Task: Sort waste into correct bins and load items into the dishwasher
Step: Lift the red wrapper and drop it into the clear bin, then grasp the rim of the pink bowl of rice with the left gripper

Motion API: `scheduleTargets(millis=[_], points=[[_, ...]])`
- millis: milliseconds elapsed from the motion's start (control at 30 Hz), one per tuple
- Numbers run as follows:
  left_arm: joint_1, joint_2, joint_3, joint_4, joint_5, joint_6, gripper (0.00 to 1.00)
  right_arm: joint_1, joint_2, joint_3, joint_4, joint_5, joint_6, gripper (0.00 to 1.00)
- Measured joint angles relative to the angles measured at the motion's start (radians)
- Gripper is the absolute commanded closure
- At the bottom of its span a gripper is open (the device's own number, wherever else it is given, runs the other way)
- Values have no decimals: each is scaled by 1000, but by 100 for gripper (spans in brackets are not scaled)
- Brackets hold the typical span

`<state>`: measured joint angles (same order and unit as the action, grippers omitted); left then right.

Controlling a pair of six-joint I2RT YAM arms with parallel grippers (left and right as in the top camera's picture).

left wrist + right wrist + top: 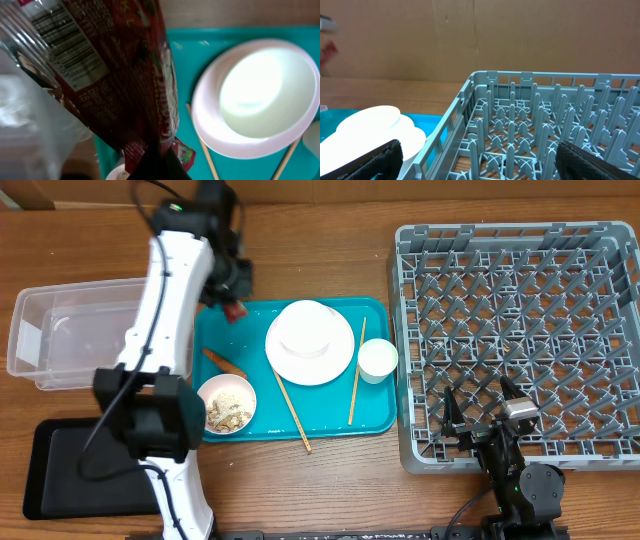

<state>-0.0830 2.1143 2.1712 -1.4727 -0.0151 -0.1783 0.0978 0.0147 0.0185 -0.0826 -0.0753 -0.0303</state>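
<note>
Currently my left gripper is closed on a red wrapper, which hangs from the fingers with its barcode side turned to the wrist camera. From overhead I see only a small red piece of it under the gripper, above the upper left corner of the teal tray and near the right end of the clear bin. My right gripper has its fingers spread wide with nothing between them, and it stands over the near edge of the grey dish rack, at the corner towards the tray. On the tray a white plate lies in the middle, and a small white cup stands just beside it on the right. A bowl with food scraps sits at the lower left corner, with a brownish piece of food just above it. One chopstick runs from the plate to beyond the front edge of the tray, and the other chopstick lies beside the cup. A black bin is at the lower left of the table, partly hidden by my left arm.
</note>
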Motion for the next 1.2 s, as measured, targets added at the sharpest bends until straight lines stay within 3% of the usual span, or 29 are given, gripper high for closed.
scheduleTargets(millis=[433,700,733,800,833,1000,1200], points=[[471,0,29,-31,-58,-163,96,0,0,0,1,0,0,0],[604,0,-66,54,-45,-164,94,0,0,0,0,0,0,0],[608,0,-77,64,-42,-160,87,0,0,0,0,0,0,0],[608,0,-100,80,-35,-148,41,0,0,0,0,0,0,0],[608,0,-106,85,-30,-148,31,0,0,0,1,0,0,0],[607,0,-121,108,-22,-144,26,0,0,0,0,0,0,0],[602,0,-71,27,29,-137,36,0,0,0,0,0,0,0]])
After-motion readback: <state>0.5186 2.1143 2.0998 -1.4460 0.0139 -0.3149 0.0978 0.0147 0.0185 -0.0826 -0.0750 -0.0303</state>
